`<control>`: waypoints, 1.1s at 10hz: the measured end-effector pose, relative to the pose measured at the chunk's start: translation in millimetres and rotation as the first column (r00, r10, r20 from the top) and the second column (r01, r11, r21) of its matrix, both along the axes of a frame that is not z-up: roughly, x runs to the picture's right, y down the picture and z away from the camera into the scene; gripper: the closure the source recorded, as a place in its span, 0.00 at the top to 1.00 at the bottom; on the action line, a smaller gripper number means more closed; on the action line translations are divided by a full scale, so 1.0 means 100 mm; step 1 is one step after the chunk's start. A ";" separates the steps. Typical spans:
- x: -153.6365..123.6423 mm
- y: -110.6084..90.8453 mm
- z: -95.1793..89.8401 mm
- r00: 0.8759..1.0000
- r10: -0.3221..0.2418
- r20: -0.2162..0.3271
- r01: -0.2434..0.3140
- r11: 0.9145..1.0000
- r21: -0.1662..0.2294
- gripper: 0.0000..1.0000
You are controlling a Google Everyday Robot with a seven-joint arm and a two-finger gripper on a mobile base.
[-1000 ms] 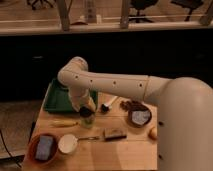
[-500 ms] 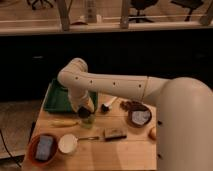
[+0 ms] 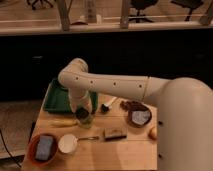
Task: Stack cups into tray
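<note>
A small pale greenish cup (image 3: 84, 118) with a dark inside stands on the wooden table just in front of the green tray's near right corner. The green tray (image 3: 56, 98) lies at the table's back left, and the arm hides its right part. My gripper (image 3: 82, 111) hangs straight down from the white arm right at the cup, and its end is dark against the cup. No other cup of this kind shows.
A brown bowl with a grey-blue pad (image 3: 44, 148) sits at front left, another (image 3: 139, 117) at right. A white bowl (image 3: 67, 144), a spoon (image 3: 90, 138), a yellow object (image 3: 62, 123), a brown block (image 3: 114, 133) and a dark brush (image 3: 107, 106) lie around the cup.
The gripper has opened wider at the cup. Nothing else has moved.
</note>
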State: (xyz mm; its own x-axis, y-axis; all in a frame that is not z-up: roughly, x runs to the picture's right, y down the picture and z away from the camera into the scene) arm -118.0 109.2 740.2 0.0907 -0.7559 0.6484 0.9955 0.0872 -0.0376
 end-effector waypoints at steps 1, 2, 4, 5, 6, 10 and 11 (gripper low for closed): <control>0.01 0.00 0.00 1.000 0.003 -0.004 -0.003 1.000 0.000 0.80; 0.02 0.00 -0.01 1.000 0.006 -0.007 -0.006 1.000 0.000 0.80; 0.05 0.02 0.00 1.000 0.007 -0.016 -0.007 1.000 -0.006 0.80; 0.07 0.05 0.02 1.000 0.007 -0.021 -0.007 1.000 -0.011 0.80; 0.08 0.08 0.03 1.000 0.005 -0.022 -0.005 1.000 -0.015 0.80; 0.19 0.31 0.26 1.000 0.023 -0.010 -0.024 0.999 -0.022 0.80; 0.23 0.38 0.35 0.999 0.036 -0.003 -0.036 0.999 -0.027 0.80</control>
State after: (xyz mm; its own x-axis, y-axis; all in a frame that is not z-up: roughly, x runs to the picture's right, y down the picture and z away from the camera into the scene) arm -94.8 147.2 775.1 0.1189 -0.7347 0.6679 0.9916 0.1219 -0.0425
